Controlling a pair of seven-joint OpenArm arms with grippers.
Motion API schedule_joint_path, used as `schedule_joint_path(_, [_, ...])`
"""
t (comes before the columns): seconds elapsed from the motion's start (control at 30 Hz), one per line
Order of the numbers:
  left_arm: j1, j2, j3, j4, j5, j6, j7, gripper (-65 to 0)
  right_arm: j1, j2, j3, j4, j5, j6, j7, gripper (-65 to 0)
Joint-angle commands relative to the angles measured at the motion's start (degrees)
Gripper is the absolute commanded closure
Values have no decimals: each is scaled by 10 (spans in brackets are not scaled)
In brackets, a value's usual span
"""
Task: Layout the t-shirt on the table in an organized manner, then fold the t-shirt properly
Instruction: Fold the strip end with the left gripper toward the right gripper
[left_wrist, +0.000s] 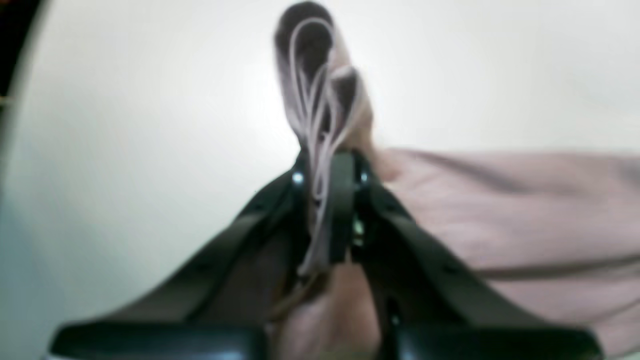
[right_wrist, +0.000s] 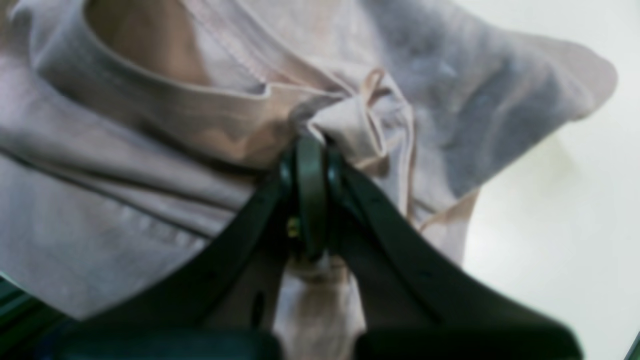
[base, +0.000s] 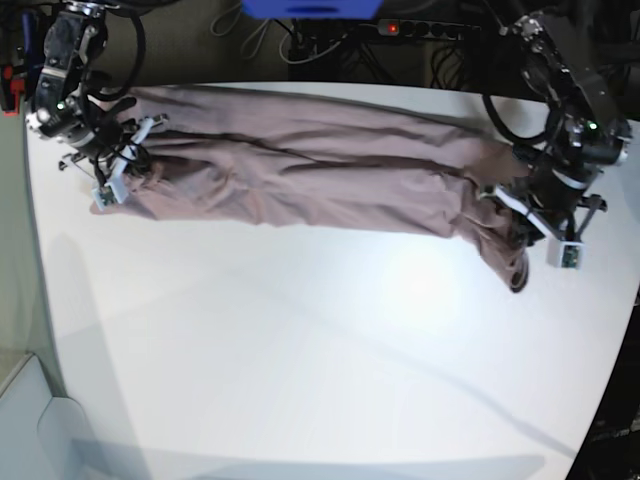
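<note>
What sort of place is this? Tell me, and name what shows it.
Most likely a robotics lab or workshop bench, not a home. A large bare white table carries only the t-shirt, stretched between two robot arms, and behind the table's far edge lies a tangle of cables with a lit power strip.

Surface: and here's the large white smooth matte desk (base: 300, 350) with its rounded edge, filling most of the base view.
On it: one thing only, the dusty mauve-pink short-sleeved cloth t-shirt (base: 320, 185), stretched in a long wrinkled band across the far side.
Cloth state: bunched and creased, one end trailing down towards the near side on the base view's right.
Near half: bare white, just soft shadows.
</note>
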Motion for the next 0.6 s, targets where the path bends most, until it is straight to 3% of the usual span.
schedule_joint_path(0.0, [1, 2, 14, 11, -6, 24, -11, 0, -1, 5, 1, 2, -9, -1, -11, 0])
schedule_joint_path(0.07, [10, 9, 62, 11, -6, 87, -11, 0, -1, 5, 1, 2, -9, -1, -11, 0])
schedule_joint_path(0.2, [27, 8, 183, 13, -6, 171, -12, 0, -1, 5, 1, 2, -9, -1, -11, 0])
schedule_joint_path(0.4, [27, 9, 351, 8, -5, 261, -12, 0, -1, 5, 0, 2, -9, -1, -12, 0])
schedule_joint_path(0.57, [10, 20, 433, -11, -5, 328, -32, 0, -1, 5, 0, 3, -9, -1, -12, 0])
